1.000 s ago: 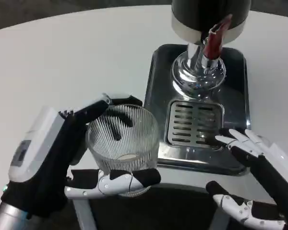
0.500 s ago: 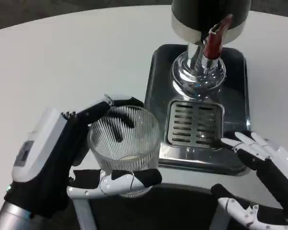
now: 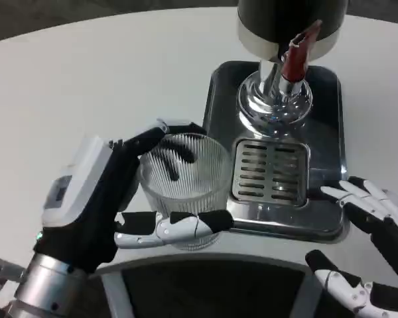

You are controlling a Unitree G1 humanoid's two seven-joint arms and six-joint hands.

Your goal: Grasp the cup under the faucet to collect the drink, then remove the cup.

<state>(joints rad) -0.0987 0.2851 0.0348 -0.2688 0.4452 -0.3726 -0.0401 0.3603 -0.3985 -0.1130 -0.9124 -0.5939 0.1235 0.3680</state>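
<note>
Robot hand left (image 3: 96, 209) wraps my cup (image 3: 182, 189) beside the tray (image 3: 215, 106), ready to slide under the faucet (image 3: 282, 73); right robot hand (image 3: 375, 248) waits empty, fingers spread.

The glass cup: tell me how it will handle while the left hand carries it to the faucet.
The glass cup looks rigid and ribbed, so the left hand wrapped around it probably gets fair grip. It looks thick-walled, likely heavyish for its size, and breakable if knocked against the metal tray. Wide and short, it seems unlikely to tip.
</note>
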